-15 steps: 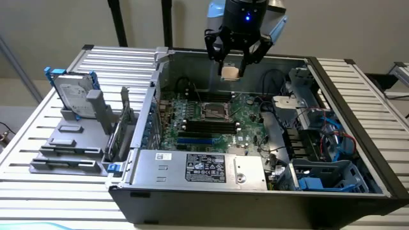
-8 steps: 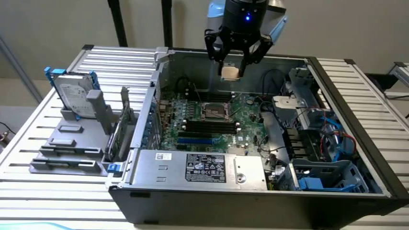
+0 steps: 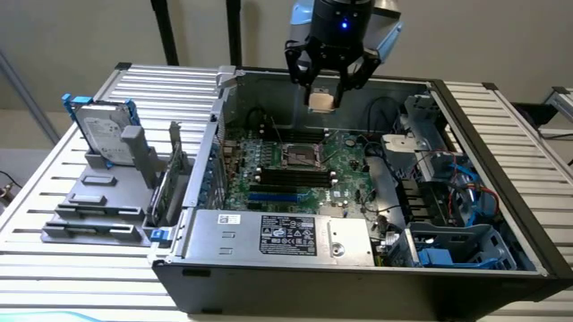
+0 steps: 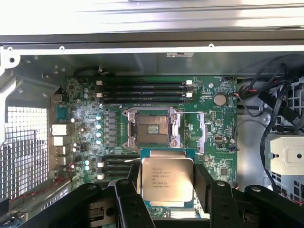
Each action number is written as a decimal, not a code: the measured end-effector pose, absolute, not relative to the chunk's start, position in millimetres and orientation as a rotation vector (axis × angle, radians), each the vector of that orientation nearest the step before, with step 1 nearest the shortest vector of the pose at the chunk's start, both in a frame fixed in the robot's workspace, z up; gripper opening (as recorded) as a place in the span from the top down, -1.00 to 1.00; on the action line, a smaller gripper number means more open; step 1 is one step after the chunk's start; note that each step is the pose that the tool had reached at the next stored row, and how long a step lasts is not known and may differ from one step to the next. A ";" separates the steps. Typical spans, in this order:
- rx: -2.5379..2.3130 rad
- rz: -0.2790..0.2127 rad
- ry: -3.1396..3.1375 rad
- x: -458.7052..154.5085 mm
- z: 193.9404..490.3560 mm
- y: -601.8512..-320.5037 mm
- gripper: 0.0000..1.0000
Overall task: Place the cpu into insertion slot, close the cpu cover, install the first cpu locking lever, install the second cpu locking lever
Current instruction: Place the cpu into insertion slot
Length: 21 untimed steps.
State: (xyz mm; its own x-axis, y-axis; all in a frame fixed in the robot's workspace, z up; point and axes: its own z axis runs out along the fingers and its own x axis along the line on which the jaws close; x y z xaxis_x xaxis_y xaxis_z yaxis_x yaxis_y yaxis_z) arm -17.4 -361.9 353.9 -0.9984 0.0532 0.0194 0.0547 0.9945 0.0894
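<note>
The gripper (image 3: pixel 328 84) hangs over the far side of the open computer case (image 3: pixel 358 295). Its black fingers (image 4: pixel 127 202) are drawn in against two opposite edges of the cpu (image 3: pixel 323 101), so it has a firm hold of it. The cpu (image 4: pixel 167 178) is carried flat in the air, printed silver face up toward the wrist, clear of the board below.

The slot (image 3: pixel 302 155) sits lower down, in the middle of the green motherboard (image 3: pixel 345 151) and nearer than the cpu. Its square bed of contacts lies bare inside the metal rim, with nothing seated in it. Black memory slots (image 3: pixel 291 178) lie just near of it.

A grey power supply (image 3: pixel 282 235) fills the near end of the case. On the exterior view's left, a hard drive (image 3: pixel 100 131) stands upright in a grey holder (image 3: pixel 98 201) on the slatted table (image 3: pixel 54 268).
</note>
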 end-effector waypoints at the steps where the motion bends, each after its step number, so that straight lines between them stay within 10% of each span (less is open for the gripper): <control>1: -0.102 -0.141 -3.120 -17.8 353.9 -361.9 -0.08; 21: -0.556 -0.144 -3.085 -19.2 353.9 -361.9 -0.08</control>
